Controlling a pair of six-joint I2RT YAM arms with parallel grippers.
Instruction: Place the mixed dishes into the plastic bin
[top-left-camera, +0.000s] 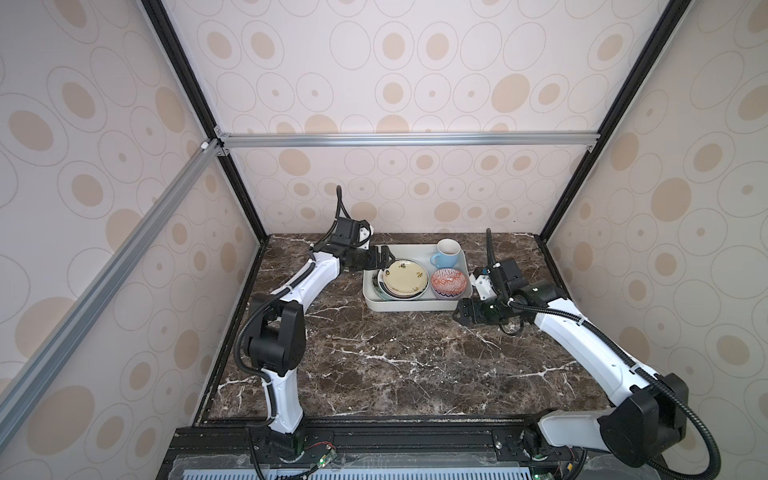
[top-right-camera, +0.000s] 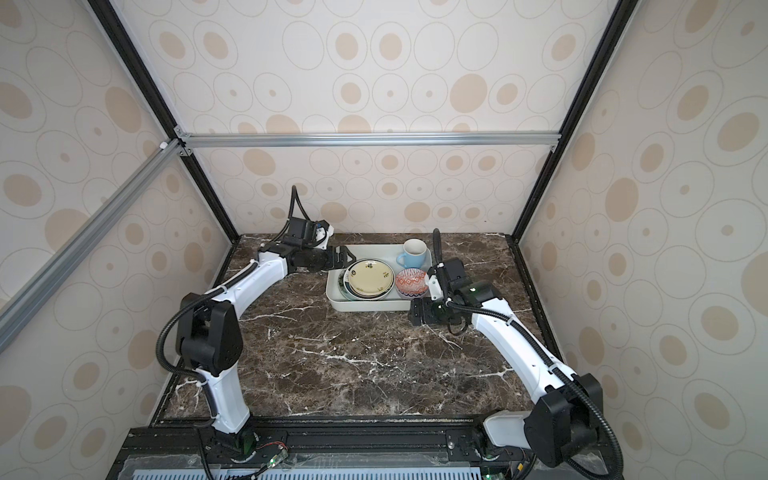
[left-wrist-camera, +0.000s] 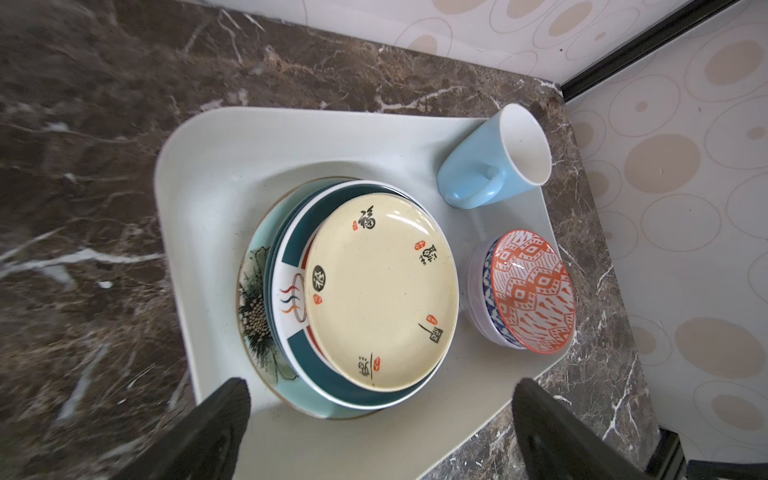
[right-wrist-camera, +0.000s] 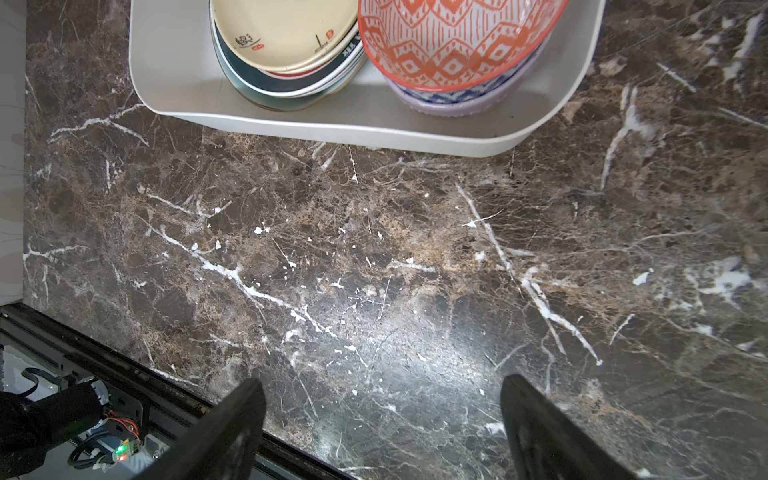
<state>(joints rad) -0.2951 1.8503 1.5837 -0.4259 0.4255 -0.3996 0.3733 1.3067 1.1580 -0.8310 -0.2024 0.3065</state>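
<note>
Open marble tabletop (top-left-camera: 395, 365) (front); plastic bin (top-left-camera: 411, 306) rearward.

The tabletop (top-left-camera: 374, 365) is a dark brown marble slab with white veins, and directly on it stands the plastic bin (top-left-camera: 409, 307), flat on its base. Behind the plastic bin a narrow strip of marble runs to the patterned wall (top-left-camera: 415, 199). In front of it a far broader stretch reaches the black rail (top-left-camera: 374, 424), with marble showing on either side too.
</note>
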